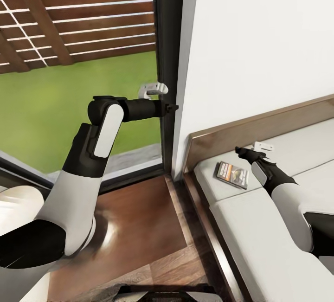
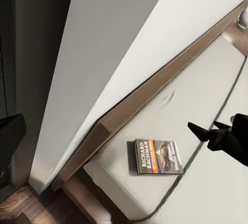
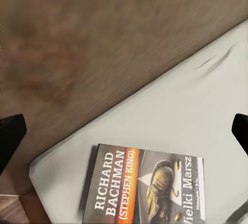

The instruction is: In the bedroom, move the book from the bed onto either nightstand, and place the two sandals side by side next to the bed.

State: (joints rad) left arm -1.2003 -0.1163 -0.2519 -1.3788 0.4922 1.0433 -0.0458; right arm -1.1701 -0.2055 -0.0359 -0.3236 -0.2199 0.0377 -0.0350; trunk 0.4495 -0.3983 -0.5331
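The book (image 1: 232,174) lies flat on the off-white mattress of the bed (image 1: 253,241), near the corner by the dark-brown headboard (image 1: 260,127). Its dark cover with the orange band and white lettering faces up (image 3: 144,190). My right gripper (image 1: 239,151) hovers open just above and beyond the book, on its headboard side, with its black fingers (image 3: 10,137) spread wide. In the left wrist view the book (image 2: 157,157) sits a little short of the right gripper (image 2: 204,129). My left gripper (image 1: 172,106) is held up by the window frame, open and empty. The sandals and the nightstand are out of view.
The dark-framed window (image 1: 163,37) shows grass and a slatted fence at the left. A white wall (image 1: 260,37) rises behind the headboard. Brown wood-plank floor (image 1: 139,218) runs between the window and the bed's side rail (image 1: 204,228).
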